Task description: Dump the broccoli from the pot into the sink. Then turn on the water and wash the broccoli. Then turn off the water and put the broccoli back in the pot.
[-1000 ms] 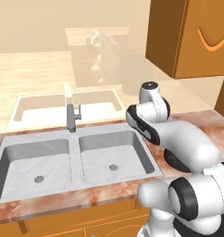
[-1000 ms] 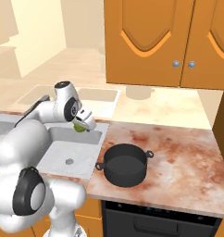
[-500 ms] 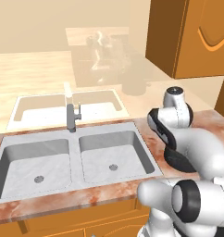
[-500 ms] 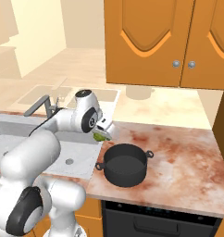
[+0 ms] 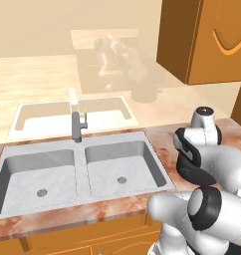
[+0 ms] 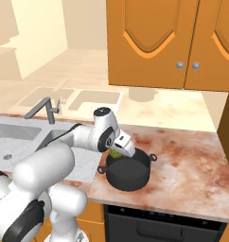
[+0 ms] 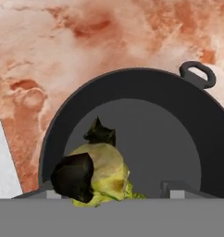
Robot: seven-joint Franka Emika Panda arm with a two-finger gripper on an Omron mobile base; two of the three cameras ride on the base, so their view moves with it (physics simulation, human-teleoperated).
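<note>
While we hold the broccoli (image 7: 102, 178) clamped between our fingertips (image 7: 73, 178), our gripper (image 6: 120, 147) hangs just above the left rim of the pot (image 6: 128, 170), which stands on the counter (image 6: 182, 160) near its front edge, just beside the right edge of the sink (image 5: 82, 172). A second ago the gripper was over the right basin with the floret in it; half a second ago it was crossing the sink's right edge; now it has swung all the way to the pot. That shift tells us the washing is behind us: the faucet (image 5: 77, 125) runs no stream, both basins lie bare, and only the last step, returning the floret to the pot, is left.

From the hand view, the dark bowl of the pot opens right beneath the floret, one small side handle (image 7: 198, 74) showing at the far rim. The broccoli sits over the inner wall on the left side, not over the middle, so we judge a little more reach toward the centre would make the drop safer. The jaws are closed on the floret, one dark tip pressed to its flank. The next move, as we see it, is to part them and let the floret fall to the flat base; the risk is that it catches the rim and rolls onto the counter.
</note>
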